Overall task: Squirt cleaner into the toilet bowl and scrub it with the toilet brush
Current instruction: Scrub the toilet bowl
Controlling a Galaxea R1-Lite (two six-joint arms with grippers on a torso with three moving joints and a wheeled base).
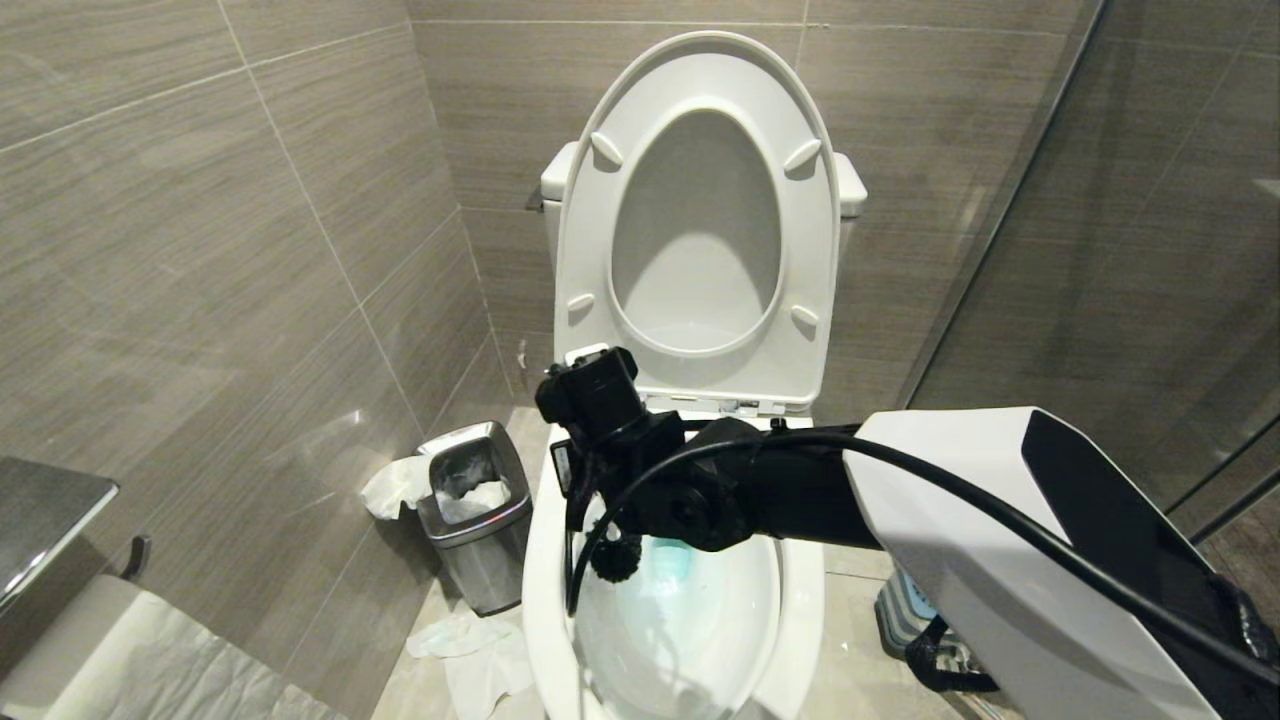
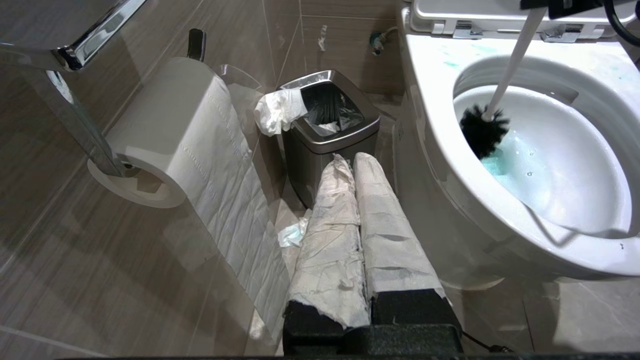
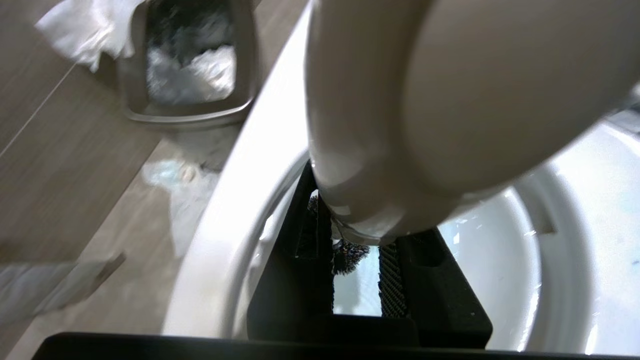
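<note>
I've got the right gripper [image 3: 357, 270] clenched on the long white plastic toilet brush [image 2: 500, 85], its black bristle head low inside the glossy white ceramic toilet bowl [image 2: 430, 95], beside teal cleaner [image 2: 500, 162]. Scrubbing step; next I sweep along the wall. Left gripper [image 2: 355, 165] is parked, pinched closed, empty.

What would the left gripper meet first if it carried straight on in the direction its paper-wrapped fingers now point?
Most likely the steel bin: the left gripper, shut, points its tips straight at the bin's near wall. How far apart they are is hard to judge. The toilet bowl lies off to one side of that line.
</note>
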